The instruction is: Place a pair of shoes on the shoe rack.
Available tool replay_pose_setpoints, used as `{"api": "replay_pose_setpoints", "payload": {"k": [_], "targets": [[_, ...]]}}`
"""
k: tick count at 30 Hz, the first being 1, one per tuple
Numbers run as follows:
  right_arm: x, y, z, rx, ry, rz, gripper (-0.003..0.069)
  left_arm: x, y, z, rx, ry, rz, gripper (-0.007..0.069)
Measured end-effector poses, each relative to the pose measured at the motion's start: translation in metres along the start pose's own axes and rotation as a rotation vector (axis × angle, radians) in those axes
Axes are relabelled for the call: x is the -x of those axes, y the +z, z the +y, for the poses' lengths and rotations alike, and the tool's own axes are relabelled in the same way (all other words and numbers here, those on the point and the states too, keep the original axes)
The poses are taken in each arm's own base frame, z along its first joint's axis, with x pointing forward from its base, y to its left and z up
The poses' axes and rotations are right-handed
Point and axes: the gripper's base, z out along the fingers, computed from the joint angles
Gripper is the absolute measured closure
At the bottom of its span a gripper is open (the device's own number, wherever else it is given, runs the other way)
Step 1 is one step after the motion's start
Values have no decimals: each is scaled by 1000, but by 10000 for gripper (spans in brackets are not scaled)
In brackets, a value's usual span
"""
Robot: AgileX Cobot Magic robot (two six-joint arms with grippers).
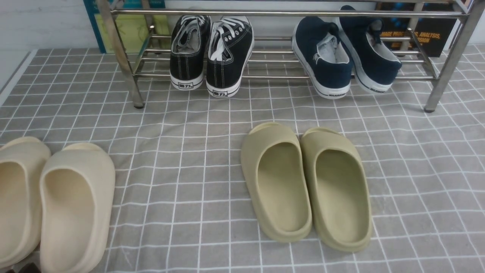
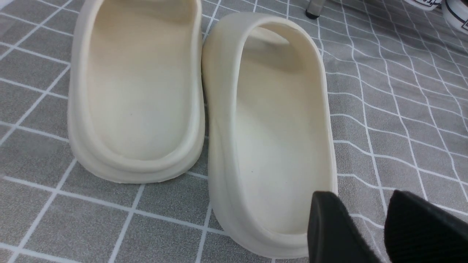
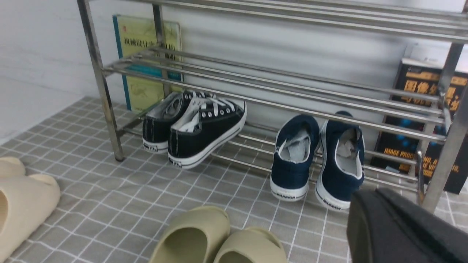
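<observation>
On the low bars of the shoe rack (image 3: 263, 100), the navy slip-ons (image 3: 290, 170) sit paired, heels outward, probably for easy reach; my right claw (image 3: 363, 193) is closed and empty, my left claw (image 2: 356, 197) parted slightly, holding nothing.

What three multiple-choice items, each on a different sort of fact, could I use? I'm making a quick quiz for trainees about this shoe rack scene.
1. Where are the navy slip-ons?
A) On the rack's lowest level
B) On the rack's top level
C) Between the slides

2. What colour are the slides nearest the black sneakers' white laces' opposite, the navy pair?
A) Red
B) Olive
C) Black

3. How is the right gripper?
A) Wide open
B) Holding a slide
C) Shut

1: A, the navy slip-ons rest on the low bars of the rack.
2: B, the olive slides lie on the floor in front of the navy pair.
3: C, the fingers of the right gripper meet with no gap.
</observation>
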Motion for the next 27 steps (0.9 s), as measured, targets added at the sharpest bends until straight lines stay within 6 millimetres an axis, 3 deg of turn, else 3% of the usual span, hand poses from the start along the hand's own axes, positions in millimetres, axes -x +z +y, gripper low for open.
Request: {"api": "replay_pose_setpoints", "payload": {"k": [8,15,21,24,25,27], "targets": [[1,-21,2,-9,-22,-68,645,0,0,0,0,0,0,386],[-10,-13,-1,-25,-21,-83,646,0,0,0,0,0,0,386],[-57,9,-9,-78,3,-163,646,0,0,0,0,0,0,386],[-109,14,-16,-160,-12,-148,646,0,0,0,0,0,0,386],[-115,15,-17,-171,-12,-139,646,0,0,0,0,0,0,386],[-145,17,-22,-253,-20,-90,646,0,0,0,0,0,0,386]]}}
